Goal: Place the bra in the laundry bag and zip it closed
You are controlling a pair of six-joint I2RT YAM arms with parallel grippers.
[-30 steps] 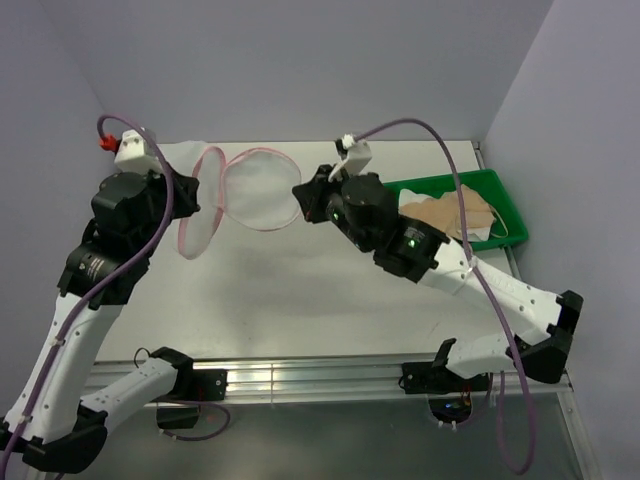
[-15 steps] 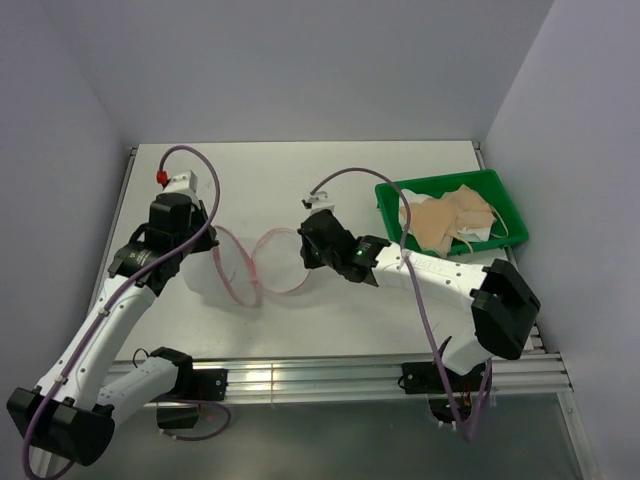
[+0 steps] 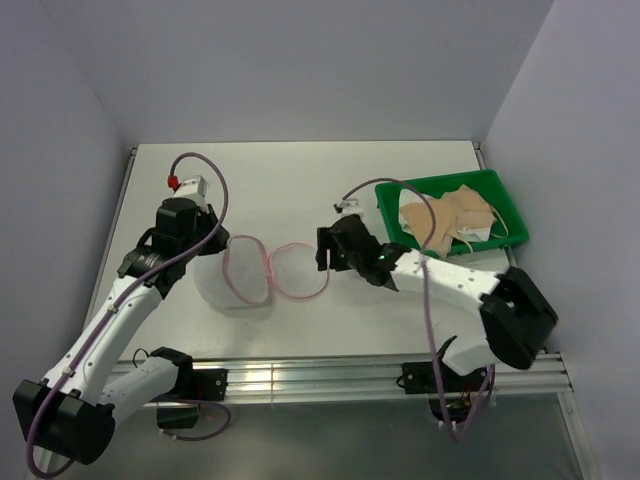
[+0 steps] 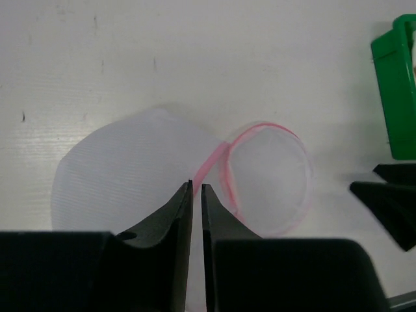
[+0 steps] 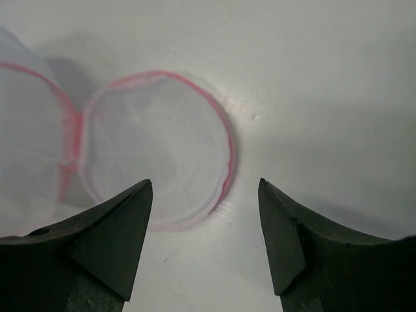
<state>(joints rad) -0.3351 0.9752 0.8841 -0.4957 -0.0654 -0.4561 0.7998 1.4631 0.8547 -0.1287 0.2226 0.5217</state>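
The white table [image 3: 400,165] carries everything. The left arm [image 3: 110,320] reaches to the left side of the laundry bag [image 3: 240,285], and the right arm [image 3: 450,282] stretches in to the bag's right side. A green tray [image 3: 440,181] sits well to the right of the bag, near the table's far right corner.

The bag lies unzipped on the table, spread into two round halves joined at the middle, each edged with a pink zipper band. The left half bulges up as a pale mesh dome; the right half lies flatter as a ring. The bra [image 3: 445,215] is not in the bag: it lies crumpled in the tray, tan cups up, well apart from the bag.

The left gripper [image 4: 197,187] is over the bag's left half, fingers drawn together with only a thin slit between them; whether mesh is pinched there cannot be told. The right gripper [image 5: 205,182] hangs just above the bag's right half, fingers spread wide and holding nothing.
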